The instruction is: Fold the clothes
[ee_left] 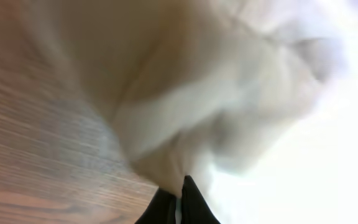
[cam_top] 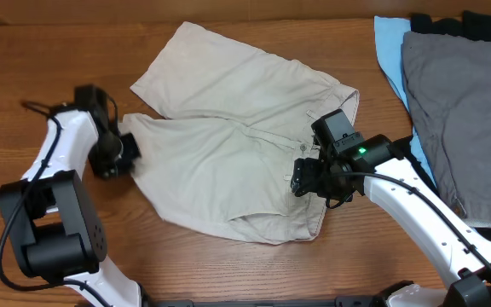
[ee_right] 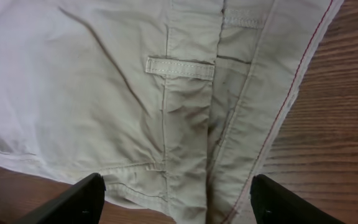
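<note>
The beige shorts (cam_top: pixel 228 145) lie spread on the wooden table in the overhead view, waistband to the right, legs to the left. My left gripper (cam_top: pixel 122 153) is at the left leg's hem, and in the left wrist view its fingers (ee_left: pixel 179 202) are shut on a fold of the beige cloth (ee_left: pixel 185 106). My right gripper (cam_top: pixel 307 179) hovers over the waistband end. In the right wrist view its fingers (ee_right: pixel 176 199) are wide open above the waistband and a belt loop (ee_right: pixel 180 68), holding nothing.
Grey shorts (cam_top: pixel 459 111) lie at the right on a light blue garment (cam_top: pixel 390 43), with a black garment (cam_top: pixel 463 26) at the top right. Bare wooden tabletop (cam_top: pixel 49 51) shows at the left and along the front.
</note>
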`<control>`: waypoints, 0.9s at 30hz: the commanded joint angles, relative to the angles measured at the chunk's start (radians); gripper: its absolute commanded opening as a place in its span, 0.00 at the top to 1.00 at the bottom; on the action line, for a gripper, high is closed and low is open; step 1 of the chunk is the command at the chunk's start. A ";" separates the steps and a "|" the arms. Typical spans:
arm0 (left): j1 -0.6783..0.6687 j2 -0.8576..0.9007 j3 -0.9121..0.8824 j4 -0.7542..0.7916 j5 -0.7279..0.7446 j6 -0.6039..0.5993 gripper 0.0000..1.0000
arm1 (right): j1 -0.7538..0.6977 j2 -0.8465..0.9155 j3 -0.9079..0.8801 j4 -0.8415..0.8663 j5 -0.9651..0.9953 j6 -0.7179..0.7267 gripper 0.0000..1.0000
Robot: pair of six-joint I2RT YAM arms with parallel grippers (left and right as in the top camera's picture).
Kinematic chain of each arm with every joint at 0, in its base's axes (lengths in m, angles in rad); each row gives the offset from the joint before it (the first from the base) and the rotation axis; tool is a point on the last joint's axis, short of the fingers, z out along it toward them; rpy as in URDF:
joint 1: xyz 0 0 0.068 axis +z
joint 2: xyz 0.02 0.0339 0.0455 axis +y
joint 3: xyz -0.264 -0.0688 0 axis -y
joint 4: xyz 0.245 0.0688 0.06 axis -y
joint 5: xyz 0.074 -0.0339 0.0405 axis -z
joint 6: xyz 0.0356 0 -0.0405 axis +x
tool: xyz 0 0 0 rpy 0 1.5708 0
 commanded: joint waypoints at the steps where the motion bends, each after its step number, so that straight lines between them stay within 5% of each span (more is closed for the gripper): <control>1: -0.012 -0.019 0.152 -0.006 0.027 -0.017 0.96 | 0.003 0.000 -0.008 0.004 -0.003 -0.007 0.22; 13: -0.213 0.038 0.174 0.290 0.023 -0.002 0.96 | 0.003 0.000 -0.008 0.003 -0.008 0.001 0.24; 14: -0.234 0.049 0.174 0.324 0.012 -0.002 0.91 | 0.003 0.000 -0.008 0.003 -0.011 0.001 0.24; 16: -0.269 0.076 0.174 0.384 -0.016 -0.002 0.49 | 0.003 0.000 -0.008 0.003 -0.015 0.001 0.24; 17: -0.296 0.103 0.174 0.427 -0.046 -0.001 0.19 | 0.003 0.000 -0.008 0.002 -0.020 0.001 0.24; 18: -0.307 0.114 0.174 0.441 -0.061 0.006 0.02 | 0.003 0.000 -0.008 0.001 -0.022 0.001 0.24; 27: -0.238 0.071 0.238 0.262 -0.092 -0.018 0.00 | 0.003 0.000 -0.008 -0.003 -0.021 0.001 0.24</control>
